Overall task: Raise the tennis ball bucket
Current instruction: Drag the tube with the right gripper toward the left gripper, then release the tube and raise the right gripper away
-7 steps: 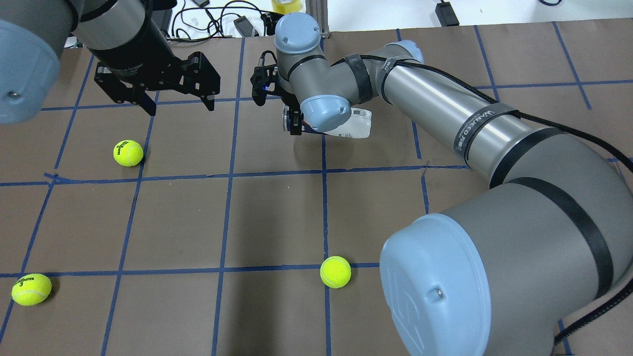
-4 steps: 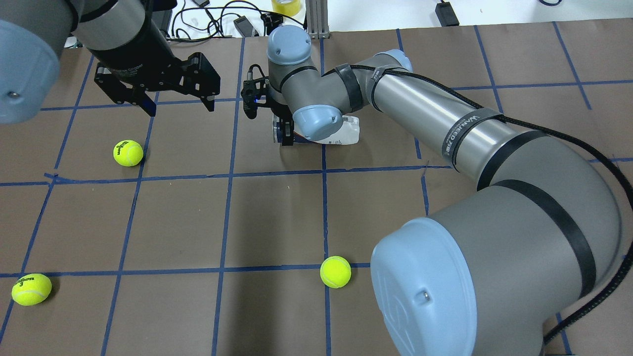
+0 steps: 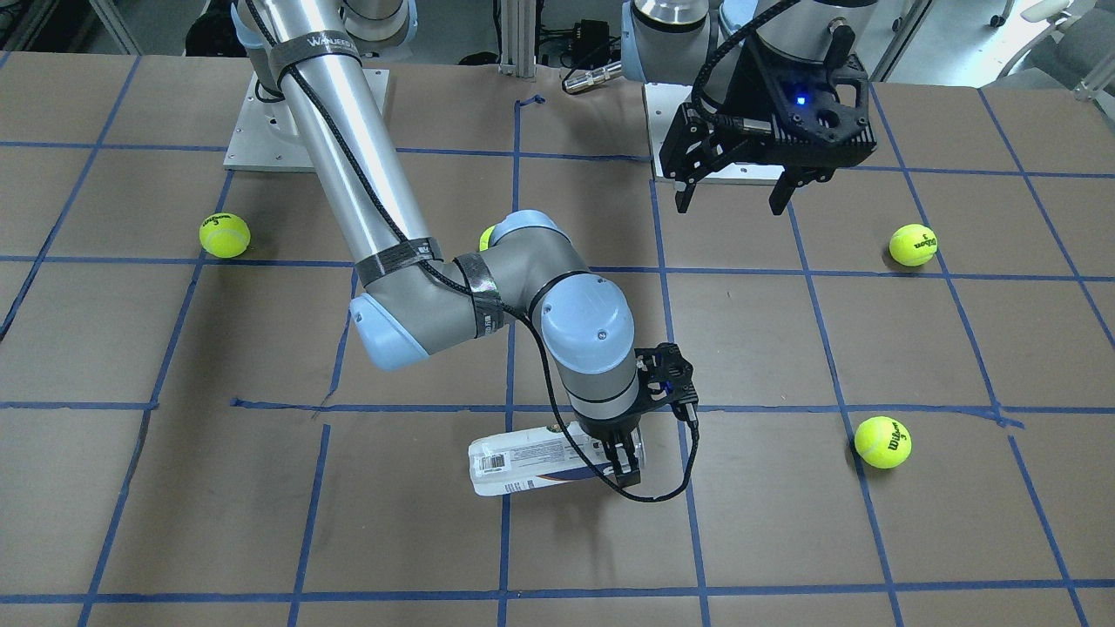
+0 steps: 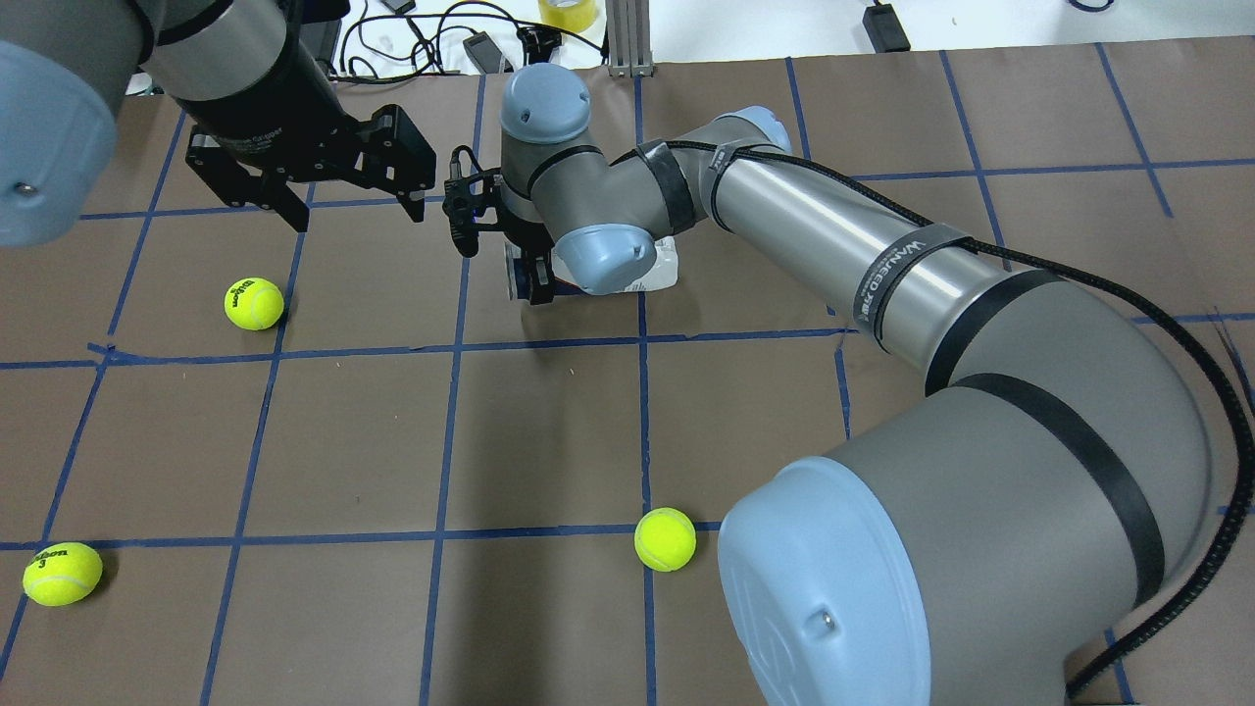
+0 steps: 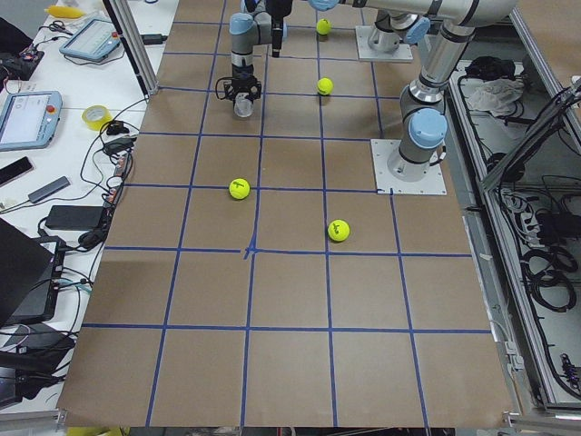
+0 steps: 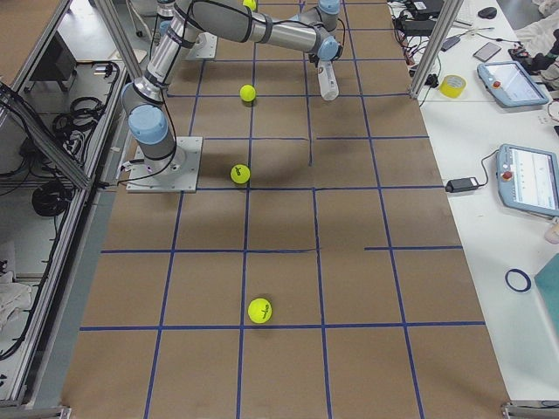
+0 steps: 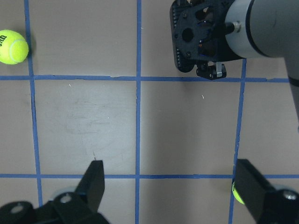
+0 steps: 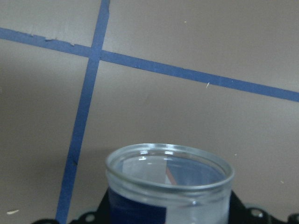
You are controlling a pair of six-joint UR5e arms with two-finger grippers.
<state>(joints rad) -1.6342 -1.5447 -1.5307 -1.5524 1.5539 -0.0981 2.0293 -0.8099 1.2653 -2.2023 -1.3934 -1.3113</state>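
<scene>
The tennis ball bucket (image 3: 531,459), a clear tube with a white-and-navy label and a barcode, lies level just over the brown table. My right gripper (image 3: 625,466) points straight down and is shut on its open end. In the overhead view the tube (image 4: 663,263) is mostly hidden under the right wrist, with the right gripper (image 4: 534,281) at its left end. The right wrist view shows the tube's clear open mouth (image 8: 169,179). My left gripper (image 4: 360,216) hangs open and empty, up off the table, beside the right wrist; it also shows in the front view (image 3: 730,205).
Yellow-green tennis balls lie loose on the table: one near the left gripper (image 4: 254,303), one at the front left (image 4: 63,574), one at the front centre (image 4: 665,538), and one at the table's right end (image 3: 225,235). Cables and a tape roll (image 4: 569,10) lie past the far edge.
My right arm has carried the tube leftward in the overhead view, towards the left gripper. The left gripper has stayed still and open. The balls have not moved.
</scene>
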